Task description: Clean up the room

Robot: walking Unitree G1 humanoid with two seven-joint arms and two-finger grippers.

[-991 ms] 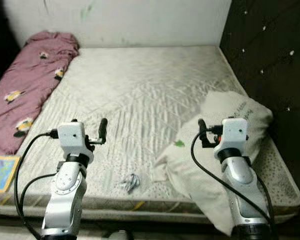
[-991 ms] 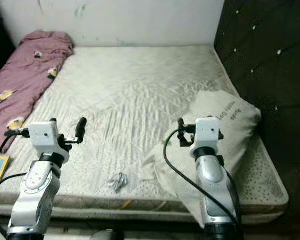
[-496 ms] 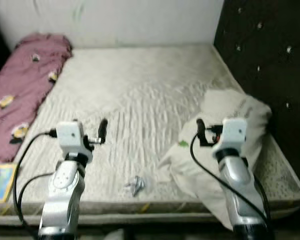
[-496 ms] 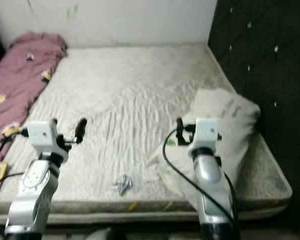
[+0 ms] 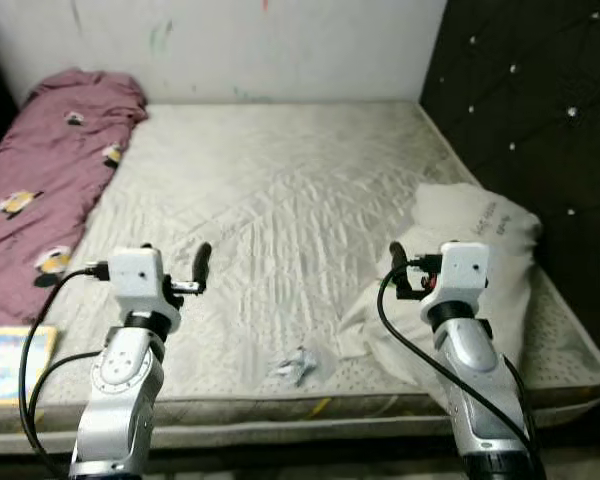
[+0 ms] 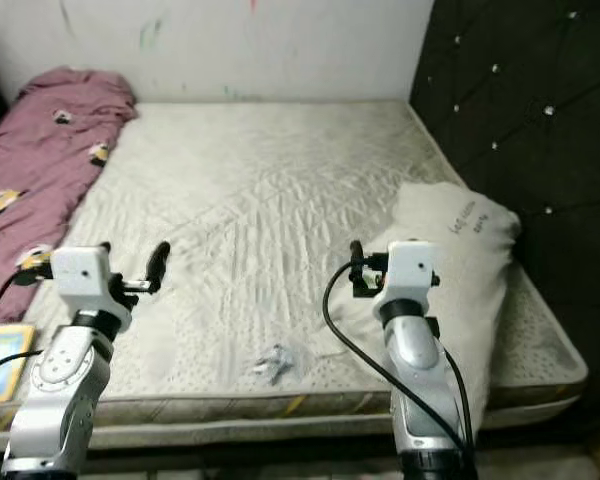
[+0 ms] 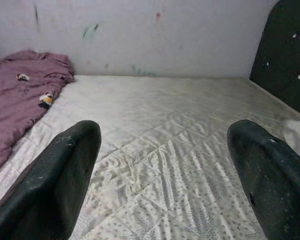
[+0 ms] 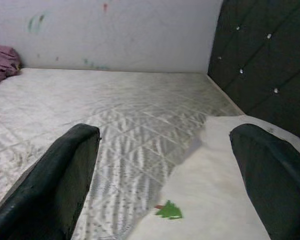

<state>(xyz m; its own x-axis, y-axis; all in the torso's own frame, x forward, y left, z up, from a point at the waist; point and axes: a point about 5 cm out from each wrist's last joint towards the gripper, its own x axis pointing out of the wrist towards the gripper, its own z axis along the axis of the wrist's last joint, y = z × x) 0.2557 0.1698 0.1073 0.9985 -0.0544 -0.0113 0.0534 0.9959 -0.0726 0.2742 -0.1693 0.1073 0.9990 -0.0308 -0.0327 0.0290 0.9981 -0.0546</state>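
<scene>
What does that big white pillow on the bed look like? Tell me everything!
The pillow is big, soft-looking and off-white, with creases in its cloth case. It lies slumped on the mattress at the robot's right, beside the dark tufted headboard, with its near end hanging over the bed's front edge. Small dark writing sits near its far end and a little green tree shape is printed on it. The right gripper hovers over it, fingers open.

Crumpled wrapper [image 5: 296, 366]: small, silvery, possibly foil; lies between and nearer than the two raised grippers. Cream pillow [image 5: 467, 290]: slumped under the right gripper [image 5: 401, 270]. Maroon blanket [image 5: 47, 170]: bunched well beyond the left gripper [image 5: 200, 269]
</scene>
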